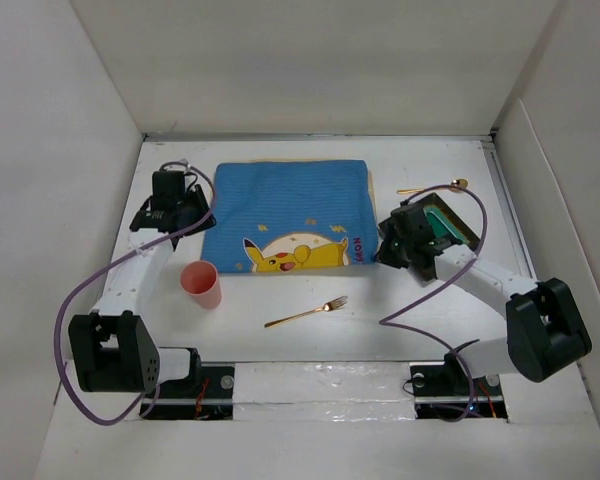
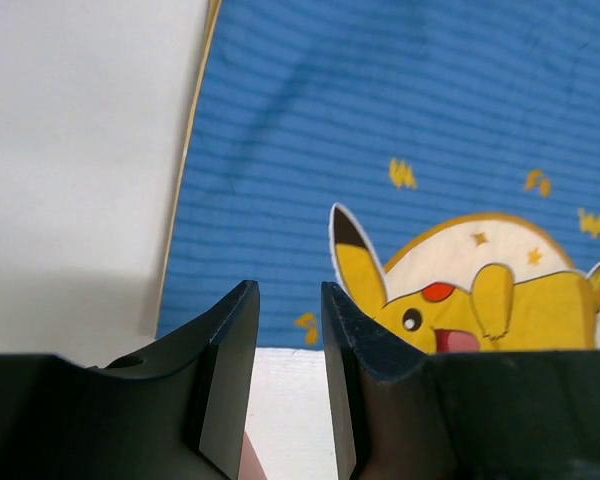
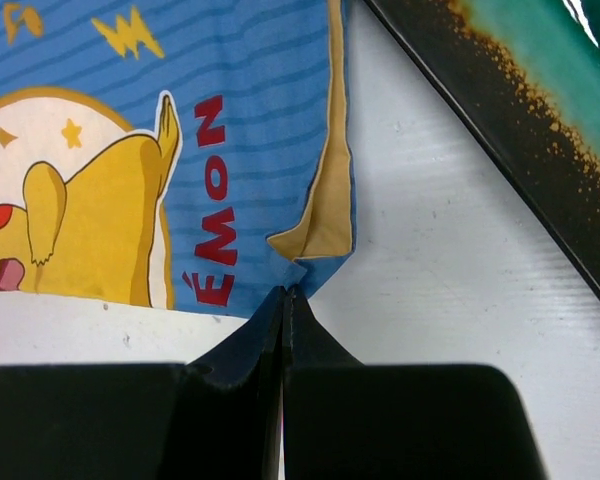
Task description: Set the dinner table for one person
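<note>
The dinner table [image 1: 420,160] is the white tabletop. A blue cartoon-printed mat [image 1: 285,210] lies flat at its middle back. My right gripper [image 1: 392,248] is shut on the mat's near right corner [image 3: 315,235], which is folded so its yellow underside shows; the fingertips meet at the corner [image 3: 285,292]. My left gripper [image 1: 183,212] hovers by the mat's left edge [image 2: 380,150], jaws slightly open with the mat's near edge and bare table seen between them [image 2: 288,292]. A pink cup [image 1: 202,285] stands near left. A gold fork [image 1: 307,312] lies in front of the mat.
A dark plate with a green centre [image 1: 452,225] lies at the right, partly under my right arm, and shows in the right wrist view [image 3: 520,110]. A gold spoon [image 1: 435,186] lies behind it. White walls enclose the table on three sides.
</note>
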